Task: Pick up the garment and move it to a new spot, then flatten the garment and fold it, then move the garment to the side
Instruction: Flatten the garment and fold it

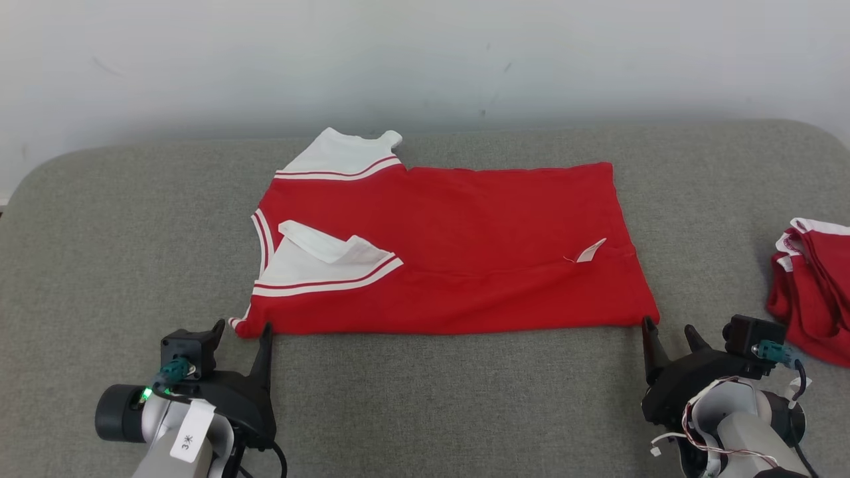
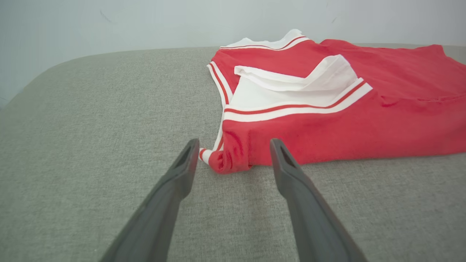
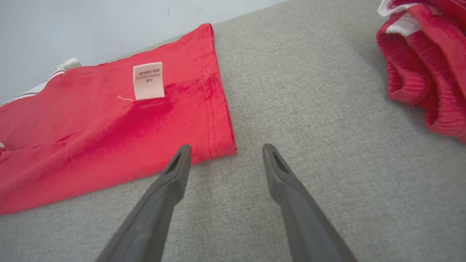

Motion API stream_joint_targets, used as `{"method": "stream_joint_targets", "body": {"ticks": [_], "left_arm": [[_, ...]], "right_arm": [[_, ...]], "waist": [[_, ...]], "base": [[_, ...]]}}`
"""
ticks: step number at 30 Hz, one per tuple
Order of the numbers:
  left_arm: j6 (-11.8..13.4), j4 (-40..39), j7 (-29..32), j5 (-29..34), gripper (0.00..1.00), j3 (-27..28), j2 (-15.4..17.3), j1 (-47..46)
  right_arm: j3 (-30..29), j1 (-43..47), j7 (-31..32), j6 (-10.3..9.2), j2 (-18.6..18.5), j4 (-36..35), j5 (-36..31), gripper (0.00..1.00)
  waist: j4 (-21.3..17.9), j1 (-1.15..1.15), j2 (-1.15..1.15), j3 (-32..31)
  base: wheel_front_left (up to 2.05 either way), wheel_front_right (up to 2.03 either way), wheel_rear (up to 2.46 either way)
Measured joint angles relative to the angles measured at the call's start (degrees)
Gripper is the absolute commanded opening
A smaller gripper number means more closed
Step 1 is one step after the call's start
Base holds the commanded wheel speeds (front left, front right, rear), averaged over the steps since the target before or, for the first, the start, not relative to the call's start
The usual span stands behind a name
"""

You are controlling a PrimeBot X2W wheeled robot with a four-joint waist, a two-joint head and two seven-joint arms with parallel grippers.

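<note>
Grey cloth covers your counter (image 1: 431, 398), and the red garment (image 1: 451, 252) lies spread across its middle. Your left claw (image 1: 243, 325) and right claw (image 1: 667, 324) both gape wide and empty at its 2 near corners, likely poised to pinch them. Your right wrist view shows the label (image 3: 148, 80) face-on, while the head view gives only a sliver of it.

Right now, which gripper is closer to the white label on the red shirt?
Right. The right gripper sits at the near right corner of the shirt, just short of the label. The left gripper sits at the near left corner, far across the cloth.
</note>
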Motion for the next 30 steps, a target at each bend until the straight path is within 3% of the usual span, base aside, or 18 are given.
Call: {"method": "stream_joint_targets", "body": {"ticks": [23,24,25,26,27,28,29,30], "left_arm": [[0.11,4.66,3.37,-0.42,0.99,0.69,-0.22,-5.66],[0.11,4.78,3.38,-0.42,0.92,0.69,-0.23,-6.08],[0.11,4.86,3.53,-0.42,0.73,0.7,-0.27,-6.28],[0.11,5.04,3.6,-0.42,0.65,0.69,-0.36,-6.33],[0.09,5.27,3.6,-0.43,0.49,0.69,-0.46,-6.33],[0.05,5.44,3.61,-0.43,0.39,0.67,-0.51,-6.34],[0.0,5.66,3.61,-0.43,0.25,0.63,-0.53,-6.38],[-0.05,5.94,3.61,-0.43,0.0,0.56,-0.59,-6.44]], "right_arm": [[0.87,-6.97,0.64,-0.57,0.69,2.25,0.12,1.0],[0.89,-6.97,0.63,-0.57,0.69,2.34,0.12,1.0],[0.98,-6.98,0.63,-0.57,0.69,2.5,0.11,0.73],[1.1,-6.99,0.63,-0.57,0.69,2.72,0.1,0.61],[1.21,-7.01,0.63,-0.57,0.7,3.09,0.09,0.44],[1.21,-7.01,0.63,-0.57,0.71,3.35,0.09,0.28],[1.21,-7.01,0.63,-0.57,0.7,3.55,0.09,0.25],[1.21,-7.02,0.62,-0.57,0.69,3.71,0.09,0.18]], "waist": [[0.45,0.01,0.01,7.3],[0.46,0.01,0.01,7.36],[0.46,0.01,0.01,7.4],[0.45,0.01,0.01,7.41],[0.43,0.01,0.01,7.39],[0.41,0.0,0.01,7.35],[0.39,0.01,0.01,7.31],[0.38,0.01,0.01,7.24]], "base": [[0.0,0.0,0.0],[0.0,0.0,0.0],[0.0,0.0,0.0],[0.0,0.0,0.0],[0.0,0.0,0.0],[0.0,0.0,0.0],[0.0,0.0,0.0],[0.0,0.0,0.0]]}}
